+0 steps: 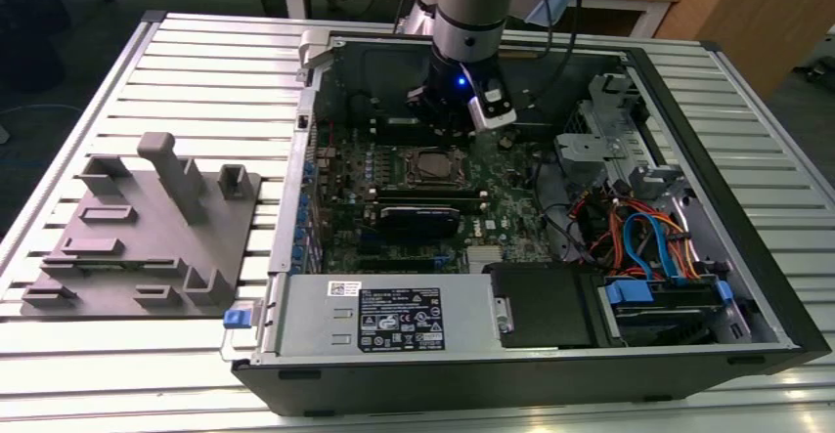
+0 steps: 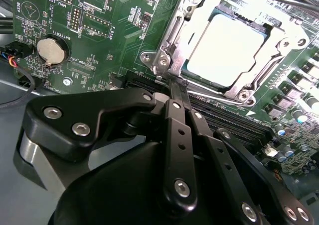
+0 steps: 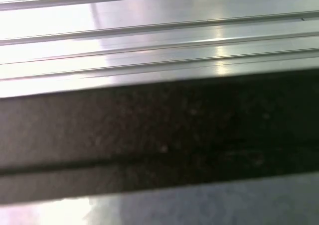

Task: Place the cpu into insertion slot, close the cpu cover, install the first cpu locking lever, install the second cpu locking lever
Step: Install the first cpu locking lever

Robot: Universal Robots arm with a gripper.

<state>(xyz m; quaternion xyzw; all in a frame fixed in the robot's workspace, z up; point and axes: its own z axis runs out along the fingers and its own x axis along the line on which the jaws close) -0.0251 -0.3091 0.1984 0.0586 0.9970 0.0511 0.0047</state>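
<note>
- Ribbed metal tabletop (image 1: 196, 62) was seen in the exterior view carrying an open computer case (image 1: 522, 355), with a grey fixture block (image 1: 144, 228) close beside it on the exterior view's left. The arm was positioned over the motherboard (image 1: 483, 189), with the gripper (image 1: 451, 110) just beyond the insertion slot (image 1: 429, 166).
- In the second wrist view, the cpu (image 2: 232, 48) was seen seated in the slot, with the cpu cover (image 2: 187, 28) lying closed around it. The fingers (image 2: 177, 98) were brought together to a narrow tip at the cover's corner, near a thin lever; whether anything was pinched could not be told.
- In the first wrist view, ribbed metal and a dark band were recorded.
- Risk, as judged: a tip slipping off the thin lever could strike the memory slots (image 2: 234, 123) just beside it, or leave the cover unlatched.
</note>
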